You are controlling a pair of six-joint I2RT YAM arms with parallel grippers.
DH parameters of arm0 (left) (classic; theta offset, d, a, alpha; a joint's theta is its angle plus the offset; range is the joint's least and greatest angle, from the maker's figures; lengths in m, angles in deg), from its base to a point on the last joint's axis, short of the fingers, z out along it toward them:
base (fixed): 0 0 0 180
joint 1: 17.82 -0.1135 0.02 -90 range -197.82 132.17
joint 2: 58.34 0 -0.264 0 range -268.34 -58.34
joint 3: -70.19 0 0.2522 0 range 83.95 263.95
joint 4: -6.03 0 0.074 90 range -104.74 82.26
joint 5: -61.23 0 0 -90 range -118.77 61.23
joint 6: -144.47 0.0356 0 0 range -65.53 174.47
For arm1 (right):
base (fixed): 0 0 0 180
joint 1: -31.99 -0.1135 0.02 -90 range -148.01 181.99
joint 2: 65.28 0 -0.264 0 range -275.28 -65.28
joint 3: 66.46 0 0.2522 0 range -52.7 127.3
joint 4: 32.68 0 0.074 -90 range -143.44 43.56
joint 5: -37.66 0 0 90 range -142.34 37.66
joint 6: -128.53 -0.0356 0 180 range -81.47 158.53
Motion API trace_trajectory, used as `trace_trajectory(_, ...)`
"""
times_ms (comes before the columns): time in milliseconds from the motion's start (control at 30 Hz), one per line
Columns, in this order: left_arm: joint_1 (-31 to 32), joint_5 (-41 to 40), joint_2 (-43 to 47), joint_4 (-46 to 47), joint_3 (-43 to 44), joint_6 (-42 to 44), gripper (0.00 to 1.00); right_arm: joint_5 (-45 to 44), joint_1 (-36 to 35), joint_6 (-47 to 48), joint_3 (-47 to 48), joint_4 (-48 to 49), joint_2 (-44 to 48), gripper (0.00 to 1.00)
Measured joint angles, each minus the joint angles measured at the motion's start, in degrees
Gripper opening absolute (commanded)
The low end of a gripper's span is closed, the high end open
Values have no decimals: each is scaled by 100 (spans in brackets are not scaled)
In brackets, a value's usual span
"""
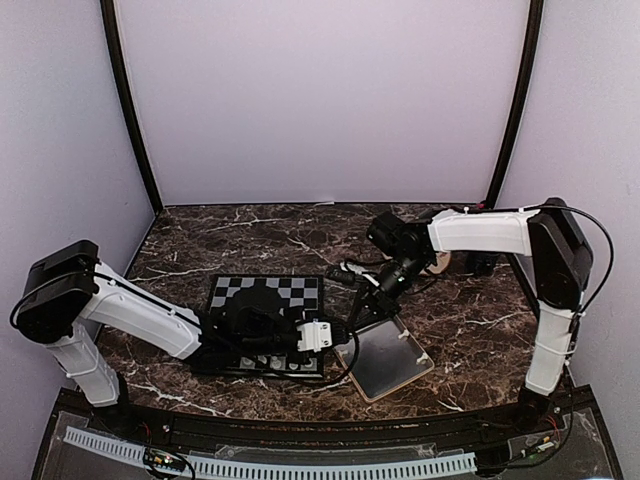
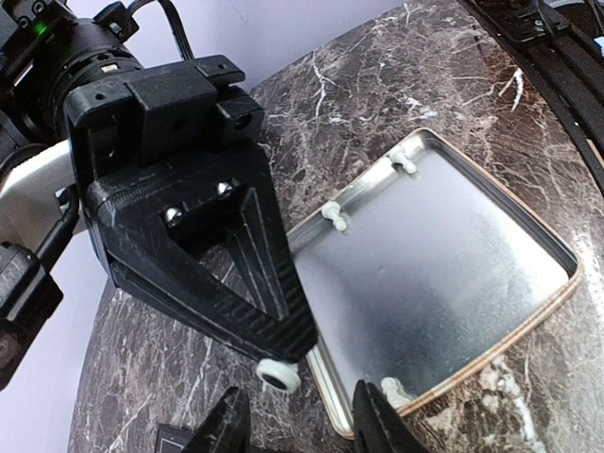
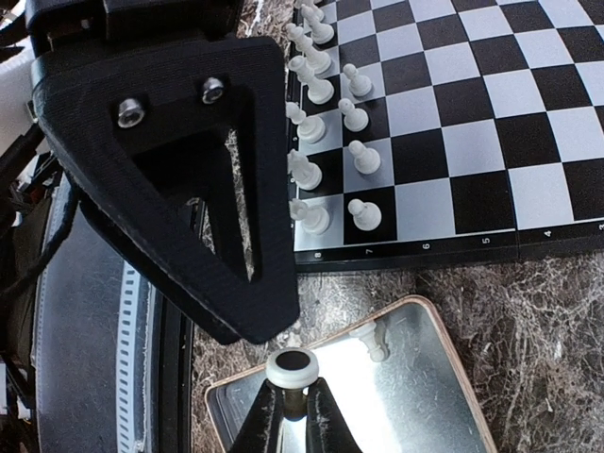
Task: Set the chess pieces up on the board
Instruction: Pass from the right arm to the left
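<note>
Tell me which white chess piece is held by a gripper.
The chess piece pinched in the right gripper, its round base facing the wrist camera; the others stand on the chessboard or sit in the metal tray.

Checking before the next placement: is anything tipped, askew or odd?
Nothing alarming. The chess pieces on the board stand upright. Loose pieces lie on their sides in the tray, and the right gripper holds one piece base toward its camera.
</note>
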Motion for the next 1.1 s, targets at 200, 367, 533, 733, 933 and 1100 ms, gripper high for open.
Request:
trace_trajectory(200,0,-131,-260,275,210,144,40,243,46,-46,87,-101,-70,10)
trace_trajectory(367,0,-243,-455,310,374,251,37,376,79,-63,103,-133,-90,11)
trace_trajectory(533,0,-407,-520,350,402,328,31,426,83,-81,103,-144,-116,11)
trace_trajectory(733,0,-531,-575,363,402,372,25,492,96,-103,105,-173,-175,11)
trace_trajectory(933,0,-601,-619,358,413,372,18,509,107,-120,105,-190,-205,12)
trace_trajectory(1100,0,-664,-640,293,476,308,16,514,129,-157,105,-197,-208,15)
